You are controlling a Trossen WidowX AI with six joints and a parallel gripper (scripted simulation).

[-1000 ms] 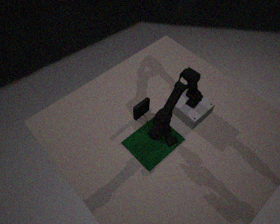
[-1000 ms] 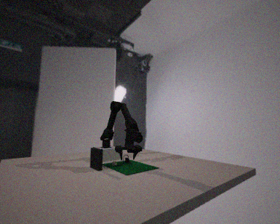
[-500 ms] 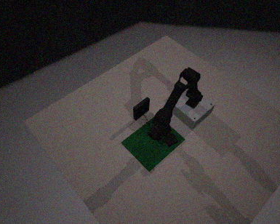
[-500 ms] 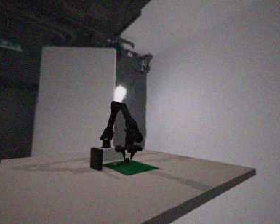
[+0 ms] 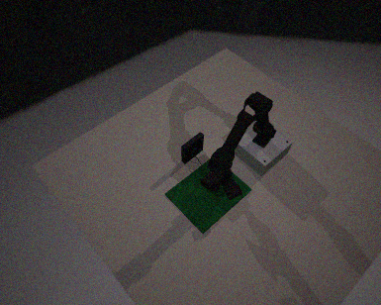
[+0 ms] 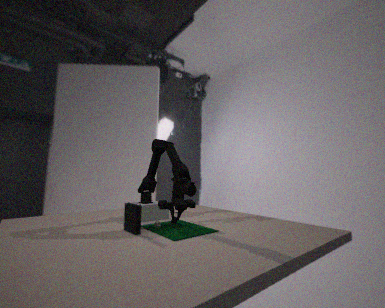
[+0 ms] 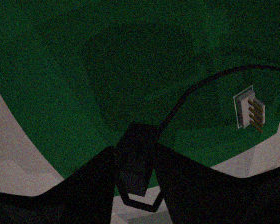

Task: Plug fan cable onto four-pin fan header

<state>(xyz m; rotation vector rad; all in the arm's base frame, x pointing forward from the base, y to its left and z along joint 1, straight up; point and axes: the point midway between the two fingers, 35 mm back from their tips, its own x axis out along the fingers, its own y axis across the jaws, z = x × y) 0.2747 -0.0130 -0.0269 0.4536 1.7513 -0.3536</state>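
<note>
The black plug [image 7: 135, 167] stands between the fingertips in the wrist view, slightly tilted, with both fingers against its sides. My gripper [image 6: 175, 221] [image 7: 134, 151] is shut on it, low over the green board [image 5: 202, 215] [image 6: 194, 232] [image 7: 36, 95]. The black cable [image 7: 188, 92] loops below the plug and arcs over the board to the right edge of the wrist view. The four-pin header [image 7: 245, 111], pale with brass pins, is to the right of the plug, apart from it, and its pins are bare. The plug's underside is hidden.
The black fan [image 5: 192, 148] [image 6: 132, 218] stands upright beside the board. The arm's base sits on a grey box [image 5: 264, 163] [image 6: 155, 212] near the board. The cable crosses above the header in the wrist view. The light is dim.
</note>
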